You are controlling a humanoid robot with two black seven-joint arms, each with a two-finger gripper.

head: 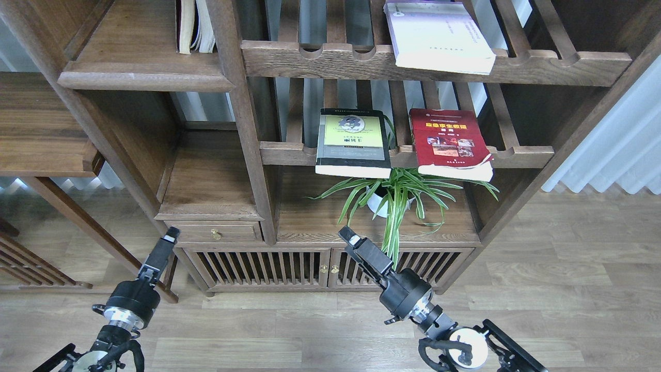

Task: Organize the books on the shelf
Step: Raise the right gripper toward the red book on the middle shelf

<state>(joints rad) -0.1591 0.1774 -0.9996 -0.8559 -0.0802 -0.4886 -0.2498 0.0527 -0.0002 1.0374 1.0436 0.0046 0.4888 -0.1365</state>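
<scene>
Wooden bookcase (242,155) | red book (448,142) yellow title unreadable | left gripper (169,237), right gripper (348,236): state unclear

red book (450,143) | white-lavender book (439,36) | black-grey book (353,142), yellow-green panel

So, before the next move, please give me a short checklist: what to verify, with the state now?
1. Left gripper empty: ok, nothing held.
2. Right gripper empty: ok; whether open or shut, cannot tell.
3. Black-grey book reachable: ok, flat on the slatted rack, overhanging its front.
4. Red book free: ok, apart from its neighbour.
5. White-lavender book stable: ok, flat on the upper rack.
6. Solid shelf has room: ok, beside the standing books.
</scene>
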